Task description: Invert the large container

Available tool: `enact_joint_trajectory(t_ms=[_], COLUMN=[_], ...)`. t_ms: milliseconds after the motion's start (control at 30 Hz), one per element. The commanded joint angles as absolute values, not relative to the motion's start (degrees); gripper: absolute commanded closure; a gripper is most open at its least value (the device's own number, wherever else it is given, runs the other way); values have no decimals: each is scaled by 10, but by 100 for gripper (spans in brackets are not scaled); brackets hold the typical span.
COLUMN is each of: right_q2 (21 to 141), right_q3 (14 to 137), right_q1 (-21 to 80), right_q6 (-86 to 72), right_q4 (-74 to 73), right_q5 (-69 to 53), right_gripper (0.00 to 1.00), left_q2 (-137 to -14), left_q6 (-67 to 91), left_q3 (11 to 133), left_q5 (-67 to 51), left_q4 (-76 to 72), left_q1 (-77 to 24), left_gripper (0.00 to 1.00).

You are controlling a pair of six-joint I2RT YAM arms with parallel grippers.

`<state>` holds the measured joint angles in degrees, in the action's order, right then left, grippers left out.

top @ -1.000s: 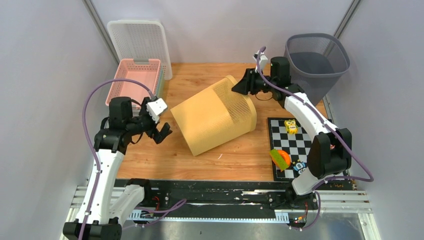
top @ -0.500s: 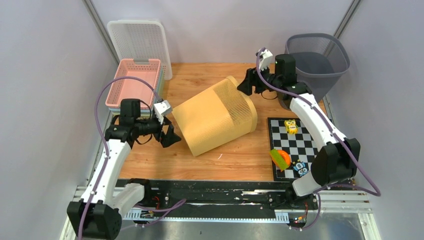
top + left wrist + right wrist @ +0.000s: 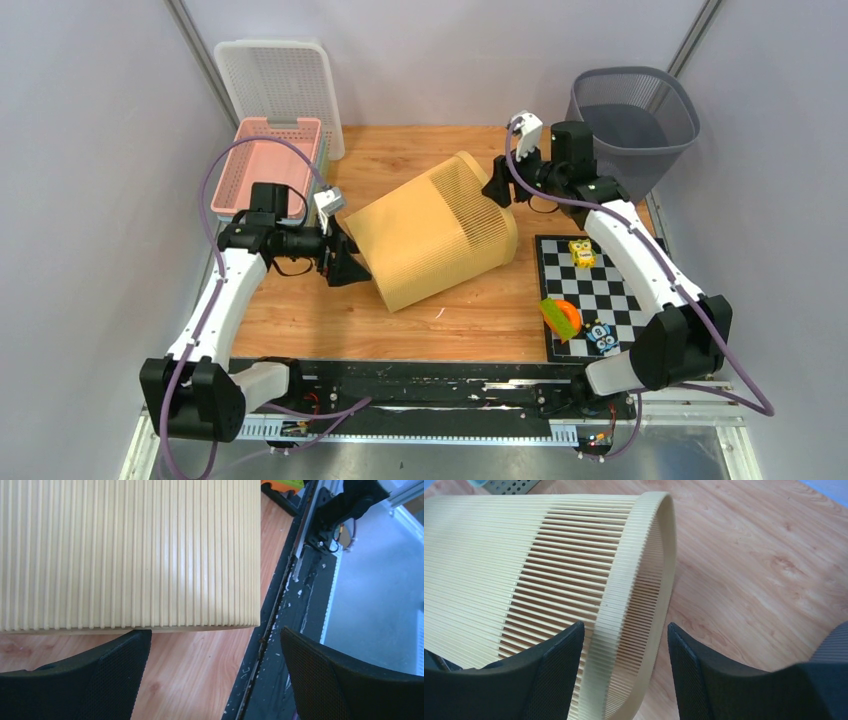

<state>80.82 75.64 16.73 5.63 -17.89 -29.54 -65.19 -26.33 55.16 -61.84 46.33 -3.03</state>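
The large yellow ribbed container [image 3: 435,235] lies on its side in the middle of the wooden table, closed base to the left and open rim to the right. My left gripper [image 3: 350,262] is open at the base's lower corner; in the left wrist view [image 3: 215,635] the ribbed wall [image 3: 125,555] fills the space just past the fingers, one fingertip [image 3: 120,660] right under its edge. My right gripper [image 3: 497,185] is open at the upper rim. In the right wrist view [image 3: 625,627] the rim [image 3: 654,555] passes between the fingers, not pinched.
A grey mesh bin [image 3: 632,125] stands at the back right, close behind the right arm. A pink basket [image 3: 265,165] and a white basket [image 3: 280,80] are at the back left. A checkerboard mat [image 3: 600,280] with small toys lies at the right front. A black rail [image 3: 430,380] runs along the front edge.
My left gripper has moved right, up to the container's base. My right gripper has shifted a little right and down onto the rim. The container has barely moved.
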Motion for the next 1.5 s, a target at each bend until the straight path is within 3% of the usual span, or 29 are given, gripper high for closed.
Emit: enact_joint_trajectory(t_ms=[0,400,1133,1467], right_q2=[806,823,851,860], right_q3=[732,732,763,758], right_q1=[195,233,232,223], right_q6=[77,77,-13,-48], right_q4=[-176,-176,-178,-167], right_q5=[-303,-286,-362,-378], right_gripper=[37,48,47,45], left_q2=[-648,-603,-548,-544], left_q6=[-199,-16,276,323], left_q3=[555,519,481,498], left_q5=[-645,-644,-632,-619], left_q4=[423,270,-25,-58], left_q1=[-30,-30,-30,-30], left_gripper=[0,0,0,0])
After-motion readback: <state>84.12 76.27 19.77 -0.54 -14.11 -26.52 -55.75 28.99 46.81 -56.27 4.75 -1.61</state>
